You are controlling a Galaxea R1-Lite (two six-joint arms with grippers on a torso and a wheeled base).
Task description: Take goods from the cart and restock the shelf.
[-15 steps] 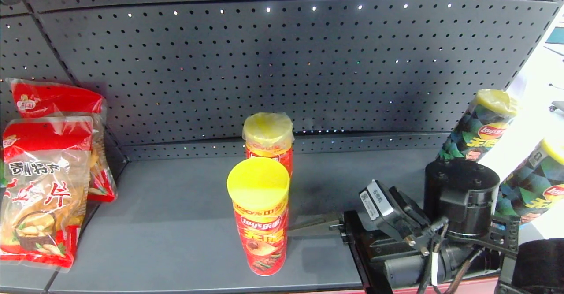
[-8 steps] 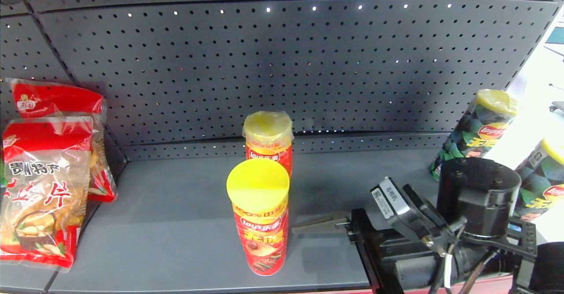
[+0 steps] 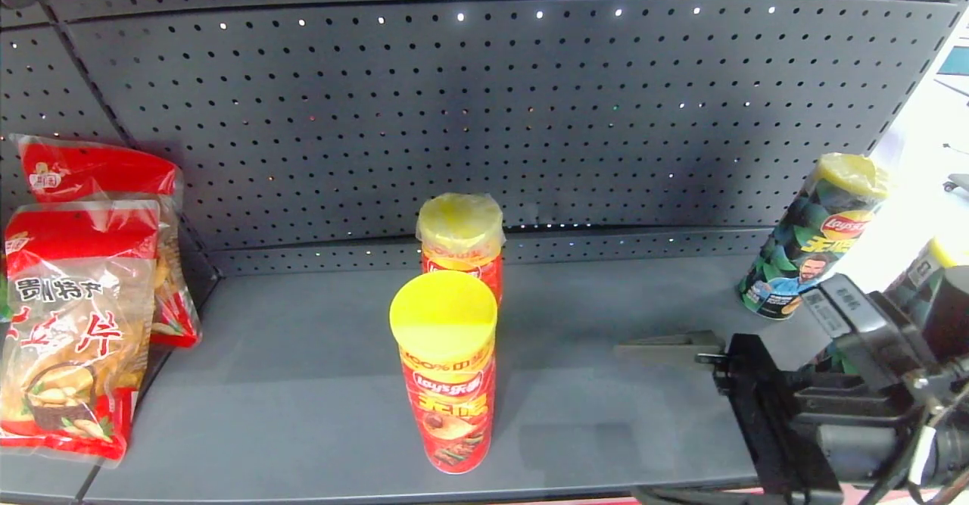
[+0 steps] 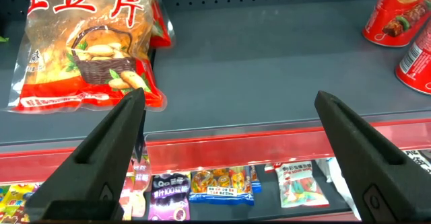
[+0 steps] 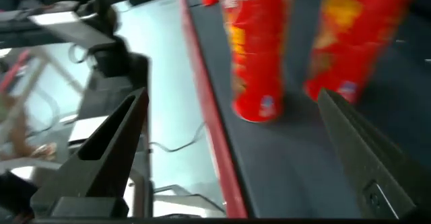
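Head view: a grey shelf (image 3: 303, 384) with a pegboard back carries two red cans in its middle, the front red can (image 3: 444, 372) standing upright near the shelf's front edge and the rear red can (image 3: 459, 241) upright just behind it, closer to the back panel. Two snack bags (image 3: 68, 323) lean at the left end, one behind the other. A dark green can (image 3: 816, 238) stands at the right end, and a second dark can (image 3: 925, 274) is partly hidden behind the right arm. The right gripper (image 3: 670, 347) hovers low over the right part of the shelf, its tip pointing toward the front red can but well apart from it. Left wrist view: the left gripper (image 4: 229, 95) has its fingers (image 4: 108, 157) spread wide with nothing between them, in front of the shelf's red edge strip (image 4: 269, 138); a snack bag lies on the shelf beyond one finger, both red cans show at the far corner, and small packets (image 4: 222, 185) sit on a lower shelf (image 4: 269, 200) beneath. Right wrist view: the right gripper's fingers are likewise spread and empty, and the two red cans stand upright on the shelf beyond them, blurred, near the red front edge.
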